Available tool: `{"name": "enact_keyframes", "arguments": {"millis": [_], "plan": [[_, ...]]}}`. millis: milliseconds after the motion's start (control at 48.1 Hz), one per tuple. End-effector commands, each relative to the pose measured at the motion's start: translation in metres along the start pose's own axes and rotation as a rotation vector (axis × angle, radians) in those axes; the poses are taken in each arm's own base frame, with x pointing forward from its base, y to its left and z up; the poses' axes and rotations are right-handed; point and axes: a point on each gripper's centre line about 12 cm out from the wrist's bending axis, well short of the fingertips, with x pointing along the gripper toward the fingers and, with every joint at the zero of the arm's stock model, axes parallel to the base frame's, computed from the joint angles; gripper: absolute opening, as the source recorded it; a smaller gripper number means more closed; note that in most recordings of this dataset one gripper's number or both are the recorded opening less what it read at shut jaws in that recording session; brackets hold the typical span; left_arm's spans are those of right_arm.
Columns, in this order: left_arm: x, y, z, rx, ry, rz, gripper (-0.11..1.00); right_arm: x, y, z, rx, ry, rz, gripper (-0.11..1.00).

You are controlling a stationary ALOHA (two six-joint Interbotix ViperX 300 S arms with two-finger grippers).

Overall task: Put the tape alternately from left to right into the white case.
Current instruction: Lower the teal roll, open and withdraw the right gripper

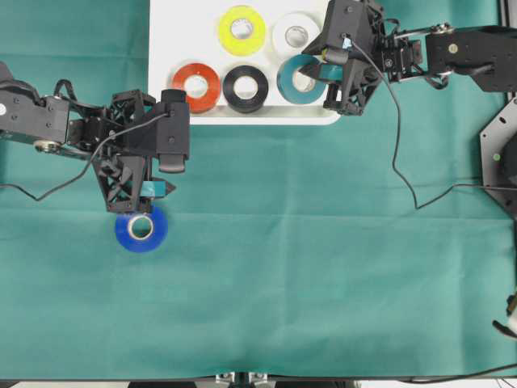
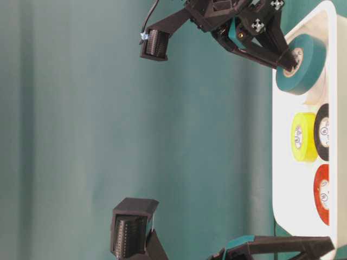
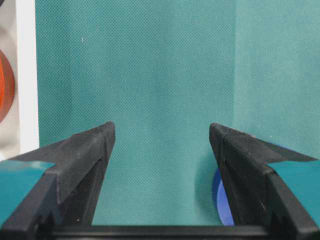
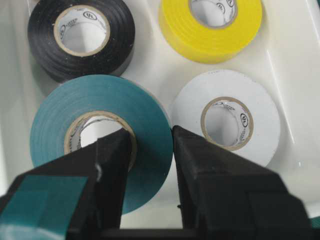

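Note:
My right gripper (image 1: 305, 66) is shut on the teal tape (image 1: 291, 85), one finger in its core and the other outside the ring (image 4: 152, 137). The roll hangs tilted over the right end of the white case (image 1: 242, 119), next to the white tape (image 4: 225, 122). Red-orange (image 1: 195, 86), black (image 1: 245, 88) and yellow (image 1: 241, 30) rolls lie flat in the case. The blue tape (image 1: 141, 229) lies on the green cloth. My left gripper (image 3: 161, 131) is open above the cloth, and the blue tape (image 3: 220, 200) peeks out beside its right finger.
The case sits at the table's far edge. Green cloth (image 1: 323, 267) covers the whole table. A black cable (image 1: 404, 178) trails over the cloth on the right. A black mount (image 1: 501, 153) stands at the right edge.

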Motion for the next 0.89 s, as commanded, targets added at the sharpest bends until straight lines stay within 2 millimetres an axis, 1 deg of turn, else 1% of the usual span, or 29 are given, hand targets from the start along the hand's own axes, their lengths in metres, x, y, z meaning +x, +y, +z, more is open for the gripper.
{"name": "enact_keyframes", "arguments": {"millis": [0,21,83,125,145,166,270,727,872], "plan": [[-0.008,-0.002,0.011,0.001,-0.038,-0.006,0.94,-0.002,0.000,0.006,-0.001,-0.025,0.006,0.43],[-0.009,-0.003,0.011,0.001,-0.038,-0.006,0.94,-0.003,0.000,0.006,-0.001,-0.024,0.005,0.51],[-0.009,-0.002,0.011,0.001,-0.035,-0.006,0.94,-0.002,0.000,0.005,-0.001,-0.021,0.005,0.69],[-0.009,-0.002,0.011,0.001,-0.035,-0.006,0.94,-0.003,0.000,0.005,-0.001,-0.022,0.005,0.80],[-0.009,-0.002,0.011,0.001,-0.035,-0.006,0.94,-0.003,0.000,0.005,-0.001,-0.023,0.006,0.84],[-0.008,-0.002,0.011,0.001,-0.033,-0.006,0.94,-0.003,0.000,0.005,-0.001,-0.023,0.006,0.84],[-0.009,-0.002,0.011,0.001,-0.035,-0.006,0.94,-0.003,0.000,0.006,-0.001,-0.024,0.007,0.75],[-0.009,-0.003,0.011,0.000,-0.035,-0.006,0.94,-0.003,0.001,0.006,0.002,-0.028,0.011,0.75],[-0.009,-0.003,0.011,0.000,-0.035,-0.006,0.94,-0.004,0.013,0.007,-0.015,-0.043,0.048,0.75]]}}
